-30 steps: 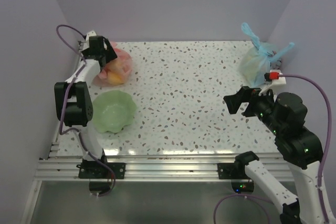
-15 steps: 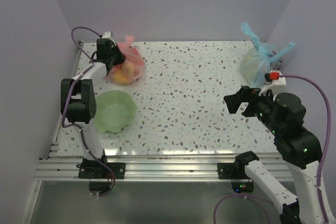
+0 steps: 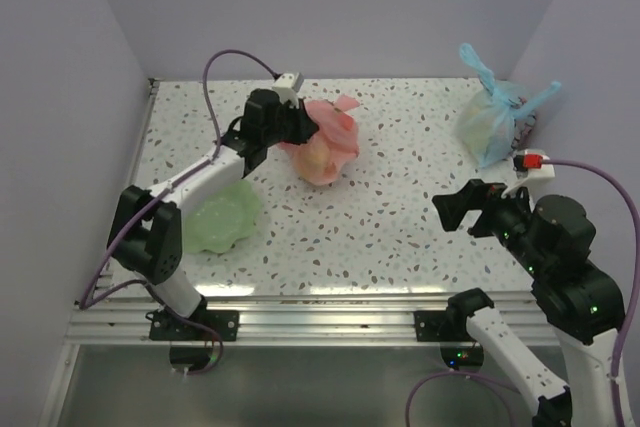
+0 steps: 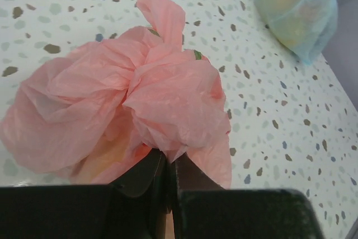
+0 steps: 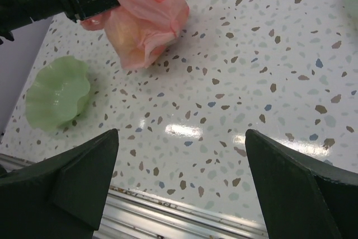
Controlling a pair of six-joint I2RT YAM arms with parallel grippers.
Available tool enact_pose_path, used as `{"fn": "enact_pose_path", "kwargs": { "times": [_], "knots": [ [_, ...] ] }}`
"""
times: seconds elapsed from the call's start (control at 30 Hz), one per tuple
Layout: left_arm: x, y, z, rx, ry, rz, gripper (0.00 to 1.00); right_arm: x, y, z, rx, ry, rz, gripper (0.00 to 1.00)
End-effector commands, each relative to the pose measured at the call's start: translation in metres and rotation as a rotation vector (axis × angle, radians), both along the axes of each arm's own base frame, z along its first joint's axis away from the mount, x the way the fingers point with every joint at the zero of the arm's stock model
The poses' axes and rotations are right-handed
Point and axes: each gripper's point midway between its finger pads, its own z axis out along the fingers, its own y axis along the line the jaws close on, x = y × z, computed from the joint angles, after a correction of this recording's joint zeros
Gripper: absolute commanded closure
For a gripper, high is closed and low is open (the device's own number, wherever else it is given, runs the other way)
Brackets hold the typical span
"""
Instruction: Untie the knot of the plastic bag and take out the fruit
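The pink plastic bag [image 3: 328,139] hangs crumpled from my left gripper [image 3: 298,127] over the back middle of the table. In the left wrist view the jaws are shut on a bunched fold of the bag [image 4: 123,99], at its near side by my left gripper [image 4: 168,158]. A pink ear of the knot [image 4: 162,15] sticks up on the far side. Yellow-orange fruit [image 4: 103,155] shows dimly through the plastic. My right gripper [image 5: 182,135] is open and empty over the front right, well apart from the bag [image 5: 142,20].
A green wavy bowl [image 3: 222,215] sits at the front left, near the left arm. A tied light blue bag [image 3: 490,117] stands at the back right corner. Lilac walls close in the left, back and right. An aluminium rail [image 5: 184,219] runs along the near edge.
My left gripper closed on the pink bag at the back left corner and carried it right, toward the back middle. The right arm barely shifted and stays open.
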Motion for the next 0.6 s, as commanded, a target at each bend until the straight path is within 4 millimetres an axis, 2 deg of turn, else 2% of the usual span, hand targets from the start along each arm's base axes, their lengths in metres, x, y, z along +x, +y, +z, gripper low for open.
{"fn": "enact_pose_path", "kwargs": {
  "times": [0.0,0.07,0.1,0.17,0.2,0.27,0.3,0.37,0.4,0.43,0.5,0.53,0.57],
  "knots": [
    [-0.036,-0.034,0.013,-0.010,-0.060,-0.063,0.94,-0.012,-0.004,0.006,-0.012,-0.024,0.015,0.01],
    [-0.053,-0.047,0.009,-0.013,-0.064,-0.062,0.90,-0.017,-0.005,0.005,-0.008,-0.030,0.014,0.01],
    [-0.075,-0.061,-0.007,-0.009,-0.028,-0.097,0.88,-0.018,-0.006,0.001,-0.008,-0.022,0.013,0.01],
    [-0.092,-0.071,-0.015,-0.006,-0.013,-0.096,0.83,-0.021,-0.006,-0.005,-0.007,-0.006,0.013,0.01],
    [-0.114,-0.084,-0.026,-0.003,0.018,-0.131,0.82,-0.021,-0.006,-0.008,-0.004,0.011,0.009,0.01],
    [-0.131,-0.091,-0.032,0.014,0.025,-0.124,0.78,-0.022,-0.006,-0.019,-0.014,0.058,0.006,0.01],
    [-0.152,-0.102,-0.039,0.026,0.039,-0.152,0.75,-0.022,-0.006,-0.022,-0.019,0.076,0.006,0.01],
    [-0.167,-0.103,-0.037,0.033,0.033,-0.133,0.60,-0.024,-0.002,-0.031,-0.025,0.116,0.027,0.01],
    [-0.184,-0.109,-0.041,0.034,0.049,-0.152,0.56,-0.025,0.005,-0.035,-0.018,0.138,0.065,0.01],
    [-0.191,-0.109,-0.036,0.023,0.043,-0.149,0.47,-0.024,0.008,-0.037,-0.014,0.146,0.084,0.01],
    [-0.206,-0.109,-0.036,0.035,0.053,-0.137,0.38,-0.023,0.017,-0.046,-0.007,0.167,0.126,0.01],
    [-0.211,-0.107,-0.030,0.030,0.047,-0.130,0.29,-0.022,0.022,-0.046,0.008,0.163,0.149,0.01],
    [-0.214,-0.101,-0.031,0.049,0.049,-0.109,0.25,-0.020,0.024,-0.048,0.011,0.169,0.157,0.01]
  ]
}}
